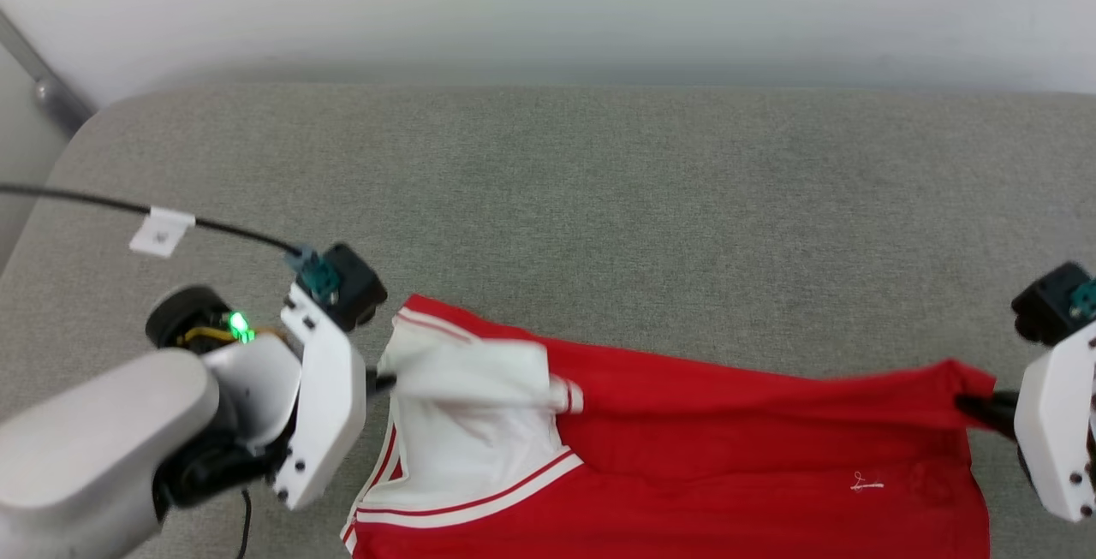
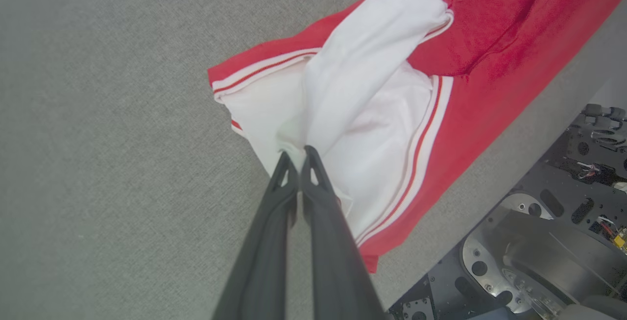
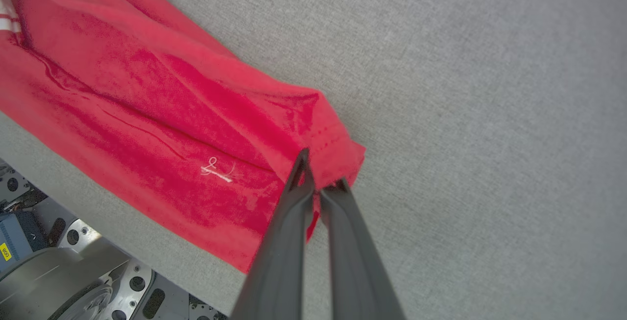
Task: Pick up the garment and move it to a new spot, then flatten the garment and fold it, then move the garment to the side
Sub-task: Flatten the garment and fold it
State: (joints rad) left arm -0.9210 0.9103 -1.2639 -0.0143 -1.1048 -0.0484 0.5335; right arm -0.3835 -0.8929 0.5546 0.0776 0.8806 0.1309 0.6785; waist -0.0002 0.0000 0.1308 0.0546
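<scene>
The shirt [image 1: 728, 422] is stretched between the two grippers, with its upper edge lifted and the rest lying near the front edge of the grey desk [image 1: 599, 182]. I judge it is being laid back down. To do this well, both arms should travel together with equal tension, so the cloth does not sag or slip. The left gripper [image 1: 381, 381] has its fingers closed tight on the white sleeve [image 2: 343, 80]. The right gripper [image 1: 976, 409] has its fingers pinched on the red hem corner [image 3: 338, 148].
</scene>
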